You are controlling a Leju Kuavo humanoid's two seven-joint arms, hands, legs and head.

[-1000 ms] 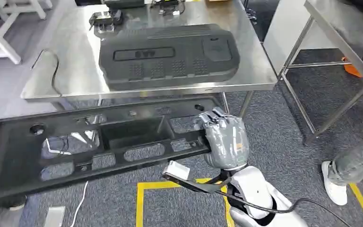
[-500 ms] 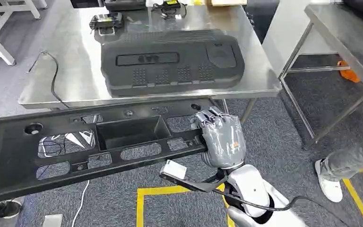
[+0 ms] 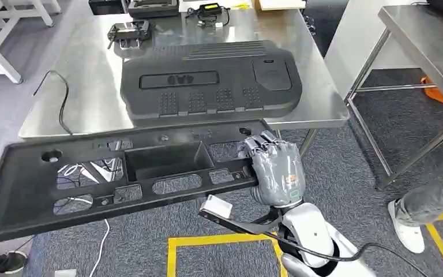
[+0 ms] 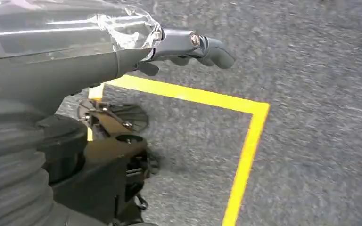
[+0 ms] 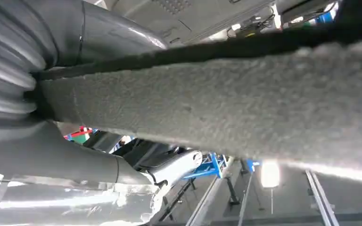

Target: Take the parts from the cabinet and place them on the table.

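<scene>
The right hand, grey and wrapped in clear film, grips the right end of a long black plastic panel with rectangular cut-outs; in the head view its fingers curl over the panel's near rail at about 3 o'clock from the picture's centre. In the right wrist view the same panel crosses the picture as a rough grey slab pressed against the hand. The left hand hangs above the floor, its dark fingers stretched out with nothing seen between them, though whether it touches the panel's far end I cannot tell.

The shiny stainless steel table is the largest thing, filling the 12 o'clock half of the head view. The held panel runs from 9 o'clock to the centre, off the table, just in front of the table's near edge and a little tilted. On the tabletop, at 12 o'clock, lies a broad black moulded plastic cover with ribbed vents. A second steel table stands at 2 o'clock. On the grey carpet, yellow floor tape marks a square at 6 o'clock. A person's trouser leg and white shoe stand at 4 o'clock. A thin black cable loops at 10 o'clock, and a small black device sits at 11 o'clock.
</scene>
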